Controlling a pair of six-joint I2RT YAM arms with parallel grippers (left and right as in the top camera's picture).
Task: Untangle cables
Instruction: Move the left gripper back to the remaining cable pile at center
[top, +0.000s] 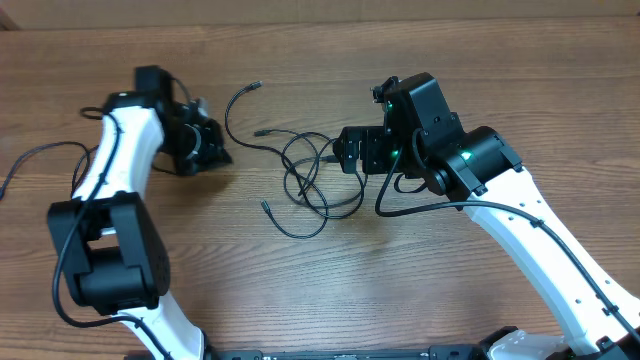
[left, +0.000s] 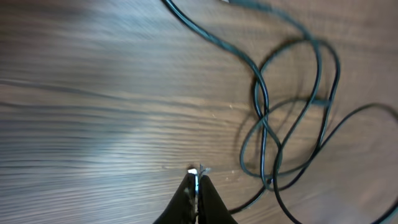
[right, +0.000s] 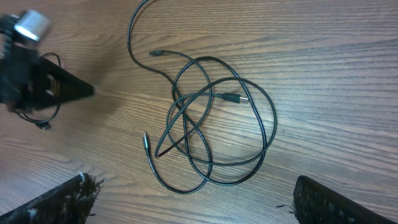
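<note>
The cables (top: 308, 185) lie flat on the wooden tabletop (top: 450, 60) between the two arms, a loose knot of thin black loops crossing over one another. In the overhead view the bundle's long axis runs on a slant, from one free tail ending in a small plug (top: 255, 86) at the upper left down to the widest loops at the lower right. A second short end with its plug (top: 263, 131) points left toward the left arm, and a third tip (top: 265, 207) sticks out at the lower left. A broader flat connector (right: 231, 98) rests inside the loops, pointing right in the right wrist view. The left pincer (left: 197, 179) is clenched, its two tips pressed together with nothing between them, and it sits just to the left of the tangle, apart from the cords. The right pincer (top: 345, 152) is released, jaws spread wide, and hangs over the right edge of the loops, with the tangle showing between its fingers (right: 59, 202) in its own camera.
</note>
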